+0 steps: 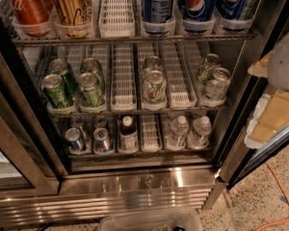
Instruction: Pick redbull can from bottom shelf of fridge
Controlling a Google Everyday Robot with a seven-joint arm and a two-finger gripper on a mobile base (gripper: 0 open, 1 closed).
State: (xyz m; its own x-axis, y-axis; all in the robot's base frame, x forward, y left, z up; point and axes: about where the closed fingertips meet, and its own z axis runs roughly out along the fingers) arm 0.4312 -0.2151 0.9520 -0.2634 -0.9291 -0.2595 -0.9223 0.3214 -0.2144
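The fridge stands open in front of me with its steel base at the bottom. On the bottom shelf, several slim silver redbull cans stand in the two left lanes, the front ones being a left can and a right can. My gripper shows as beige and grey parts at the right edge, outside the fridge beside the door frame. It is level with the middle shelf, well right of the cans, and holds nothing that I can see.
A dark-labelled white-capped bottle stands right of the redbull cans, and clear bottles stand further right. Green and pale cans stand in the rack above, Pepsi, red and orange cans on the top one. An orange cable lies on the floor at the right.
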